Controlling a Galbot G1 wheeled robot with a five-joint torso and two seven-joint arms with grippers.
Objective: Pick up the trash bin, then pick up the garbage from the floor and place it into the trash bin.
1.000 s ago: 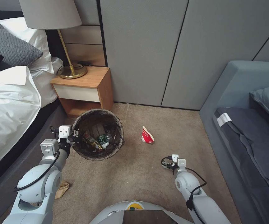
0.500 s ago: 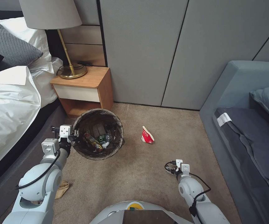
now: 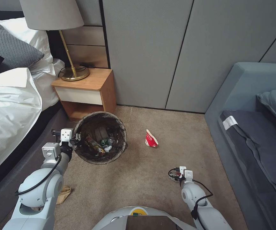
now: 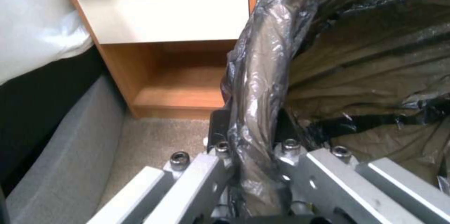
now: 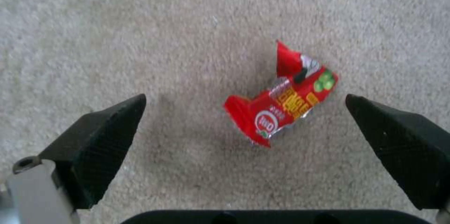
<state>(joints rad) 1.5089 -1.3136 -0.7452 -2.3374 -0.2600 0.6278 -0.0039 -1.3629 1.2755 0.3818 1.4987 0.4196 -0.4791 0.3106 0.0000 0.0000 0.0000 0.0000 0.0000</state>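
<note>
A: Two grippers at work. Left gripper [image 3: 75, 139] is clamped on the bagged rim of the trash bin [image 3: 100, 138]; in the left wrist view the jaws pinch the dark liner [image 4: 255, 87] from both sides.

B: Bin lifted?

A: Can't tell, it sits low over the floor [image 3: 138, 179] just in front of the nightstand [image 3: 85, 92]. Wrappers and a small bottle [image 3: 107, 142] already lie inside.

B: Right side?

A: Right gripper [image 5: 244, 139] hangs above the carpet with jaws spread wide, nothing between them. The red wrapper [image 5: 281, 102] lies flat on the carpet ahead of the pads, not touched.

B: Where's that in the head view?

A: Red wrapper [image 3: 151, 139] is right of the bin and nearer the robot, under the right gripper.

B: Progress?

A: Bin grasp done, several pieces binned. I judge the red wrapper remains, plus a brown paper bag [image 3: 63, 193] by the left arm.
</note>
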